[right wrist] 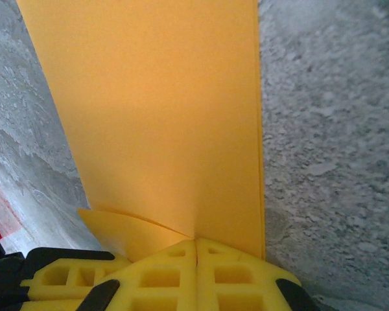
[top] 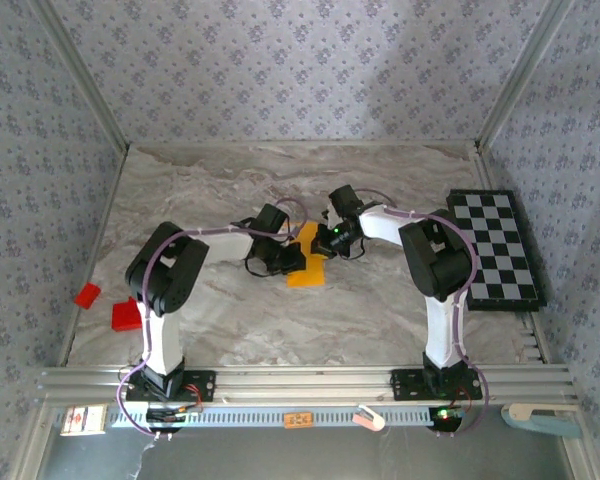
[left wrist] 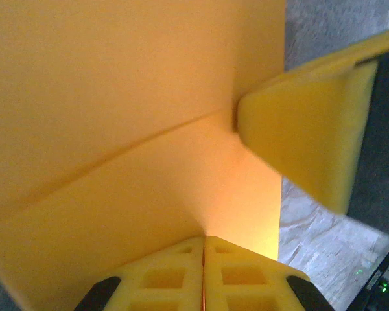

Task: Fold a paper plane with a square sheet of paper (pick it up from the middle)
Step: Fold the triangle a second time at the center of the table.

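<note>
A: So, where is the sheet of paper (top: 307, 266) right now?

B: Mid-table, between the two arms, well apart from the checkerboard (top: 495, 245) on the right and the two red blocks (top: 87, 295) at the left edge. It is orange-yellow and already folded; the left wrist view shows it creased slantwise across its face.

A: And the left gripper (left wrist: 203, 241)?

B: Its yellow fingers are pressed together on the paper's face, not pinching it. The sheet fans up and away from the tips.

A: The right gripper (right wrist: 196, 242)?

B: Same story: fingers squeezed together on the paper, with a long flat panel running away from them over the marbled table (top: 230, 320). A small flap curls out just left of the tips.

A: How close are the two grippers?

B: Near each other, both on the same sheet. From the left wrist, one yellow finger (left wrist: 305, 129) of the right gripper touches the paper at its right edge.

A: Does the paper touch the table?

B: Cannot tell from these views.
</note>
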`<state>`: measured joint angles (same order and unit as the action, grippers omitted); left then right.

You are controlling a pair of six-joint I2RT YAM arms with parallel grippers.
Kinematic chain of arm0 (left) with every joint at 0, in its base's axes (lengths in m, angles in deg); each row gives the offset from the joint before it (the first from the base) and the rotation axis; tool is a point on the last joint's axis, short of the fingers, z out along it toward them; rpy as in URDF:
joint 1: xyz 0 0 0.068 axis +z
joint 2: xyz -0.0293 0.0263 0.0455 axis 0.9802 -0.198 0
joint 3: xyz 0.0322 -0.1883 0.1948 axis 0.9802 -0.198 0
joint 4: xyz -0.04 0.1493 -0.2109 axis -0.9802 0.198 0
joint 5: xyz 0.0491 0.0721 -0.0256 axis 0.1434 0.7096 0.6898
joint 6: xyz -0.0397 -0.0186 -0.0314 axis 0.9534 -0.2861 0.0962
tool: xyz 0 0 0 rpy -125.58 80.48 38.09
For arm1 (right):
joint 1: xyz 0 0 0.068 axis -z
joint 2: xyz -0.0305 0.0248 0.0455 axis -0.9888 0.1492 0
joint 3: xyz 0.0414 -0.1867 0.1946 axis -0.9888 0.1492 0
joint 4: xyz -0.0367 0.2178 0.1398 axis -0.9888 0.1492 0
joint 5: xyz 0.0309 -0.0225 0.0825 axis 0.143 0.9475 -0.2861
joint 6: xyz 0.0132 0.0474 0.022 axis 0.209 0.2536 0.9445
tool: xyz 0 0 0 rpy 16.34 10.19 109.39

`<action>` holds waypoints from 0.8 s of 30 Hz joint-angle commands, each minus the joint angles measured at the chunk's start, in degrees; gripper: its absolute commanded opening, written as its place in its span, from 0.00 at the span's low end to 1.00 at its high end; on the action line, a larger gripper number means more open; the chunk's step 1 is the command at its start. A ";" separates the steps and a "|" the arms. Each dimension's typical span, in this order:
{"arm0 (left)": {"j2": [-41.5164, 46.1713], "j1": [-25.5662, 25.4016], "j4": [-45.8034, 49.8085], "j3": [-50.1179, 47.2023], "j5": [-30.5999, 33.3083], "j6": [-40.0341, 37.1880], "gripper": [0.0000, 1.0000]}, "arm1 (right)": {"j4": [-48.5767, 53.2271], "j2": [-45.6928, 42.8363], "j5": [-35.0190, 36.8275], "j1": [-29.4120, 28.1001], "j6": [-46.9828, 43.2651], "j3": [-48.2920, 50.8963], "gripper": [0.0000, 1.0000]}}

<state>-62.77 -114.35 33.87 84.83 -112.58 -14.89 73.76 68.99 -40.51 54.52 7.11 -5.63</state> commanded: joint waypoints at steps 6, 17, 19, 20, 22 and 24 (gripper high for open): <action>7.25 -0.44 7.53 -10.52 4.18 -0.46 0.12 | 5.89 4.63 7.86 0.54 -1.21 2.37 0.00; 20.72 -0.12 8.14 -13.74 6.12 2.02 0.18 | 2.85 0.56 4.59 -0.31 -3.56 1.25 0.00; 21.84 -0.17 7.61 -11.42 7.54 2.78 0.20 | 1.91 -1.66 3.14 -0.28 -3.42 0.09 0.02; 21.77 -0.15 7.13 -10.11 8.16 3.26 0.23 | 1.23 -2.95 2.52 -0.22 -3.10 -0.49 0.04; 20.82 -0.25 5.62 -7.89 8.92 4.69 0.26 | -0.08 -5.63 2.47 -0.16 -1.92 -0.86 0.07; 19.20 -0.17 2.11 -6.75 8.98 7.14 0.31 | -0.59 -7.88 3.06 -0.01 -0.65 -0.85 0.13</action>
<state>-42.73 -114.37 39.43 75.48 -105.17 -11.07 73.61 66.17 -39.00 54.33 5.63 -5.61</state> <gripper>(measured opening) 0.296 0.119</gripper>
